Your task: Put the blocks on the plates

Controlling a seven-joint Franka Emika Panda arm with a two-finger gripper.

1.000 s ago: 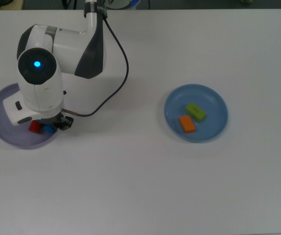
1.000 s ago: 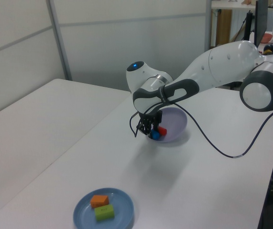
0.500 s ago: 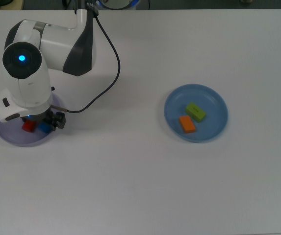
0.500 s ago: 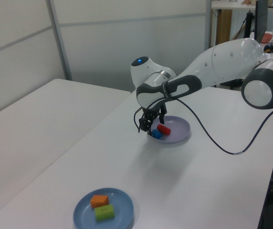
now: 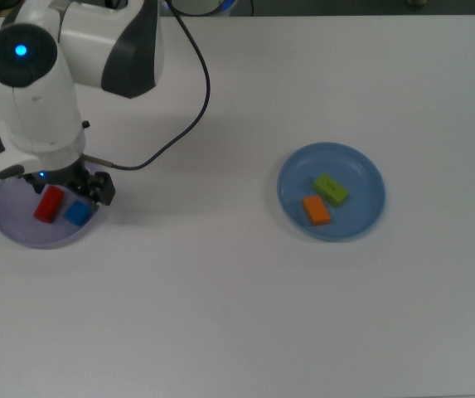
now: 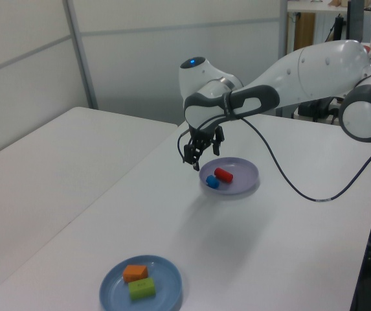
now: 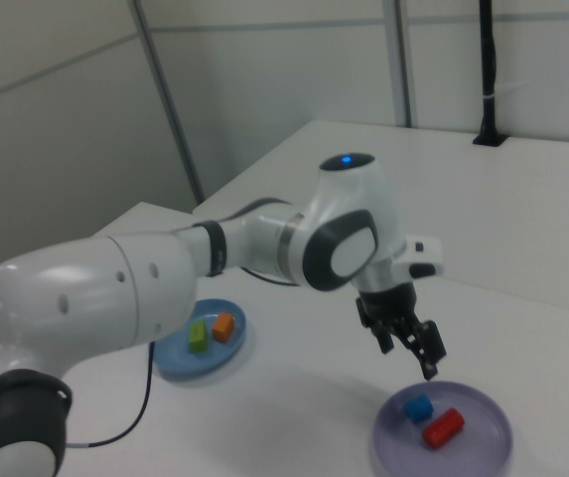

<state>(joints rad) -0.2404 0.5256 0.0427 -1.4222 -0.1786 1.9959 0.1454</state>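
The glossy white rounded robot arm (image 6: 302, 71) had dark grey joint bands, a glowing blue light on top, and a black cable trailing behind its small black gripper (image 6: 198, 148).

The wide stretch of white table (image 5: 220, 298) between the lavender plate (image 5: 13, 232) and the blue plate (image 5: 368, 207) is left bare, so passage there is unhindered. The lavender plate's far side in the top view is overhung by the arm (image 5: 38, 108) and gripper (image 6: 197, 150), raised clear of the red block (image 5: 49, 204) and blue block (image 5: 77, 213). A black cable (image 5: 191, 99) is looped over the table beside the arm.
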